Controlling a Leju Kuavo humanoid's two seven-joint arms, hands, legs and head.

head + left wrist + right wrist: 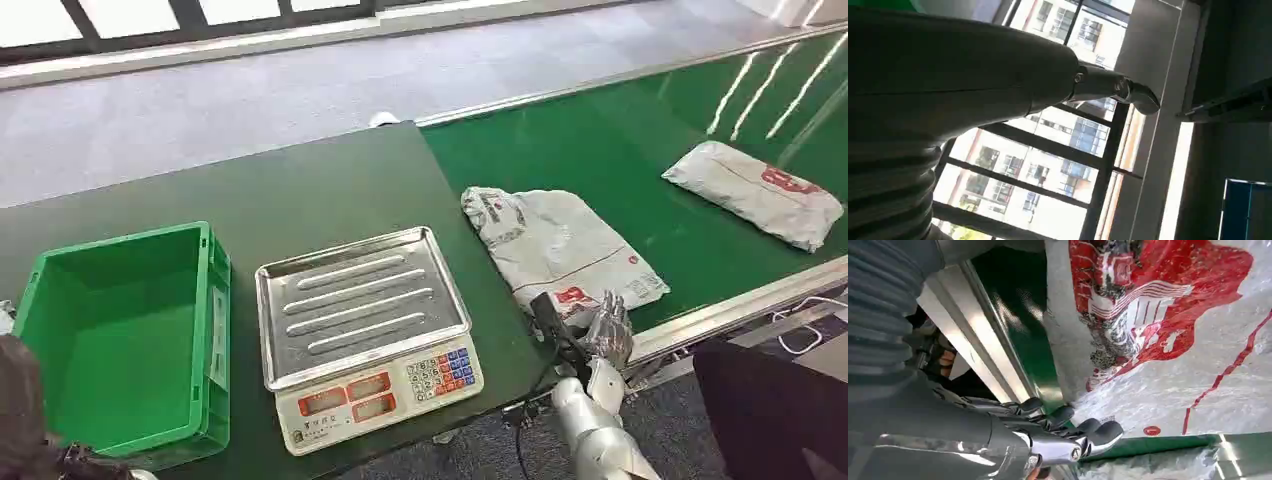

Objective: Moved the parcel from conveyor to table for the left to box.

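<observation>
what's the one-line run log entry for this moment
stage: reach | right hand: at near edge of parcel, fingers touching it, no grip yet | parcel: on conveyor | scale, green box: empty

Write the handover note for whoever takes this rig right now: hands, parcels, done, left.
Right hand: at the near edge of the conveyor, fingers at the corner of the near parcel; the right wrist view shows them at its edge, no grip yet.
Left hand: raised towards the windows, holding nothing that shows.
Near parcel lies flat on the belt beside the table. Far parcel lies further along the belt.
On the table: scale with bare tray, green box with nothing in it.
Done: nothing moved.
Left: grasp the near parcel, set it on the table, left hand boxes it.
</observation>
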